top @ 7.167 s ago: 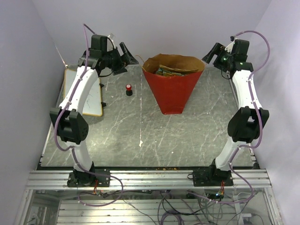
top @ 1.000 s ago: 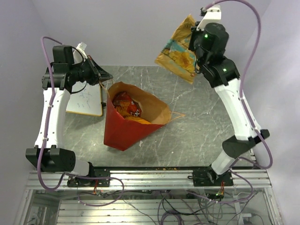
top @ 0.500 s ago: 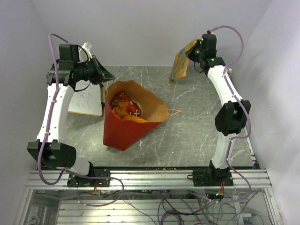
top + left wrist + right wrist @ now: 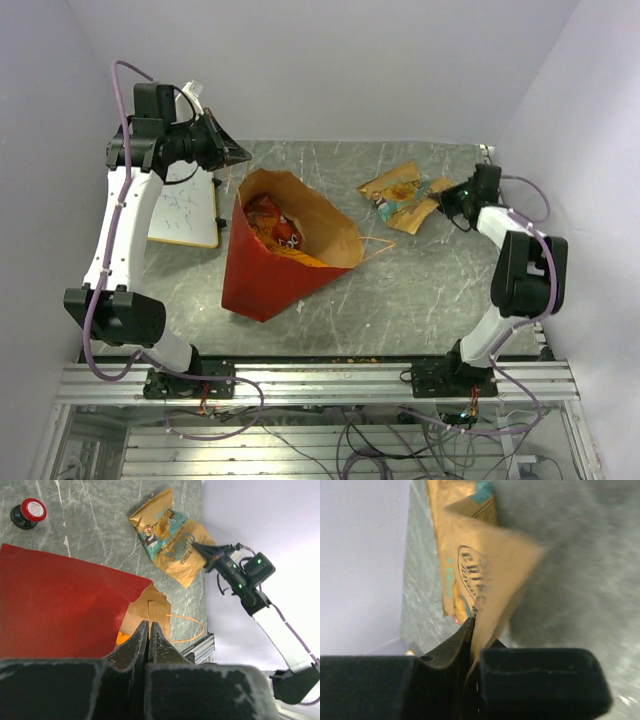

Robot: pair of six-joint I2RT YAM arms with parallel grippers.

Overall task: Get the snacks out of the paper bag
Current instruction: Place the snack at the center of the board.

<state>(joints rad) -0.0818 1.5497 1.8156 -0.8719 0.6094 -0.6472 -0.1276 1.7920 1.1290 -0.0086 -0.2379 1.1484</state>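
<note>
The paper bag (image 4: 262, 285) (image 4: 60, 605), red outside and brown inside, leans on the table with its mouth up. Red and orange snacks (image 4: 272, 232) lie inside it. My left gripper (image 4: 238, 155) (image 4: 148, 625) is shut just above the bag's back rim, and a thin handle runs from its tips to the rim. A tan and teal snack packet (image 4: 398, 192) (image 4: 172, 540) (image 4: 475, 565) lies on the table at the back right. My right gripper (image 4: 452, 200) (image 4: 474, 630) is low at the packet's right end, shut on its edge.
A whiteboard (image 4: 190, 215) lies at the back left under my left arm. A red-capped black knob (image 4: 29, 512) stands behind the bag. The bag's other handle loop (image 4: 375, 243) sticks out above the table. The table's right edge (image 4: 500, 215) is close to the packet.
My right arm came down from high up, bringing the tan packet onto the table at the back right. The left gripper and the bag moved to the left.
</note>
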